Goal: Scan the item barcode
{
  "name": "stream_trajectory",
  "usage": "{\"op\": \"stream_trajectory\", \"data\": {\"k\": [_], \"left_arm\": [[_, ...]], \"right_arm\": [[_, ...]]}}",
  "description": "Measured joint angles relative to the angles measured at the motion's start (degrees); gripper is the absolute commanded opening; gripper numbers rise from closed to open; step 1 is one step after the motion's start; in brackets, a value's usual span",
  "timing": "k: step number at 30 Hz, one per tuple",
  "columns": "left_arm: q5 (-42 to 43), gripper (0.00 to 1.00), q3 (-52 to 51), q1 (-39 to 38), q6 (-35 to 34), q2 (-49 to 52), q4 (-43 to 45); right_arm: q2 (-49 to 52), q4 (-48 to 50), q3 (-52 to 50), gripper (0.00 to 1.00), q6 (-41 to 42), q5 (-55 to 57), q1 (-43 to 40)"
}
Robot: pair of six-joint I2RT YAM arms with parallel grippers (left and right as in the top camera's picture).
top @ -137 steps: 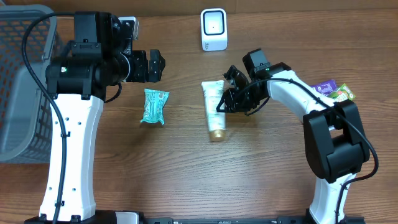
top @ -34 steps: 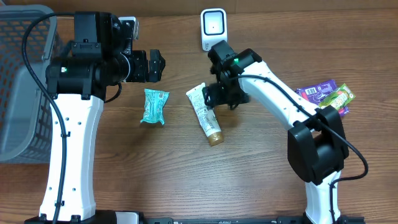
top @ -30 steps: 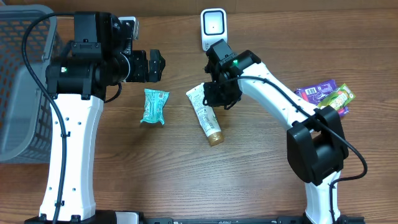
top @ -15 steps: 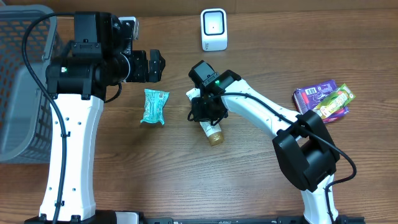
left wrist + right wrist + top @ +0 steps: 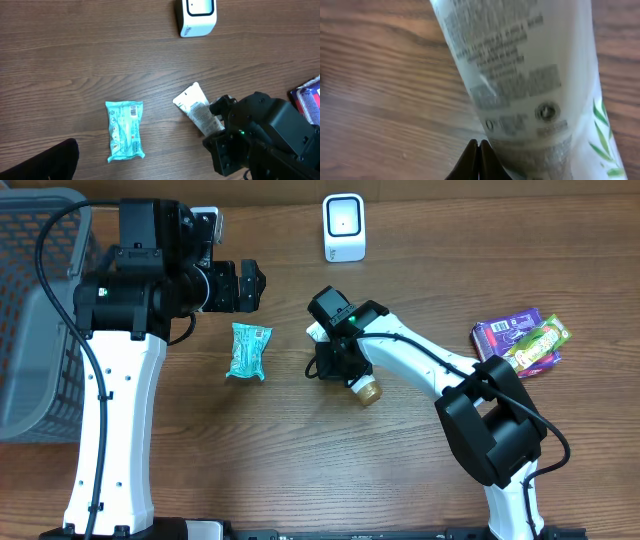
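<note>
A white tube (image 5: pixel 345 360) with a gold cap (image 5: pixel 368 392) lies slantwise at the table's centre, cap toward the lower right. My right gripper (image 5: pixel 325 367) is shut and empty, low over the tube's left side. In the right wrist view its tips (image 5: pixel 480 150) are pressed together against the edge of the tube (image 5: pixel 530 75), whose blurred printed text faces up. The white scanner (image 5: pixel 343 227) stands at the back. My left gripper (image 5: pixel 252 286) hangs open and empty above the table at the left. Two dark fingers show in the left wrist view.
A teal packet (image 5: pixel 247 350) lies left of the tube. A grey basket (image 5: pixel 35 310) stands at the far left edge. Purple and green snack packs (image 5: pixel 520 340) lie at the right. The right arm (image 5: pixel 260 142) fills the left wrist view's lower right corner.
My right gripper swept from the tube's right side across to its left side, then slightly right. The tube turned, its cap swinging to the right. The left arm has not moved.
</note>
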Motion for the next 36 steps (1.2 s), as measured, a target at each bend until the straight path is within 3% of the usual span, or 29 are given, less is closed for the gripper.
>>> {"op": "stream_trajectory", "data": {"k": [10, 21, 36], "left_arm": [[0.0, 1.00, 0.0, 0.0, 0.0, 0.0, 0.0], [0.0, 1.00, 0.0, 0.0, 0.0, 0.0, 0.0], [0.0, 1.00, 0.0, 0.0, 0.0, 0.0, 0.0]], "right_arm": [[-5.4, -2.6, 1.4, 0.04, -2.7, 4.0, 0.0], [-4.6, -0.5, -0.4, 0.04, -3.0, 10.2, -0.2], [-1.6, 1.3, -0.6, 0.04, -6.4, 5.0, -2.5]]}}
